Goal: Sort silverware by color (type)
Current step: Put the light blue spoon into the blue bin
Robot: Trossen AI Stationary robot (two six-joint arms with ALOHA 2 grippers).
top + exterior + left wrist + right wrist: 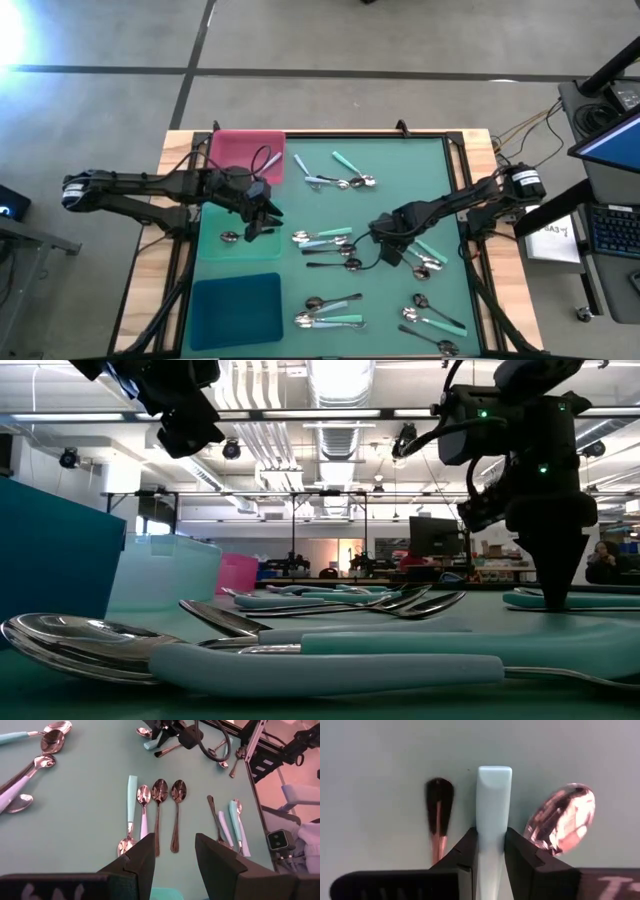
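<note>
Silverware lies scattered on the green mat (390,160): spoons with lavender, black and mint-teal handles (325,238). My right gripper (392,255) points down at the mat's middle right, shut on a mint-teal handle (493,795). A black handle (439,802) and a spoon bowl (562,817) lie on either side of it. My left gripper (262,222) hangs open and empty above the pale green tray (215,250), with a row of spoons (160,795) ahead of it. One spoon (230,237) lies in that tray, another (268,160) in the pink tray (235,150). My right gripper (491,832) pinches the mint-teal handle by its two long sides (492,822), a short way back from its free end (494,772). The fingers (553,585) come from above, pointing down, across the handle. The handle lies level at mat height (580,600).
A blue tray (237,308) sits at the near left, below the pale green one. More spoons lie at the near middle (335,312), the near right (430,318) and the far middle (340,182). The table's frame rails (465,170) border the mat.
</note>
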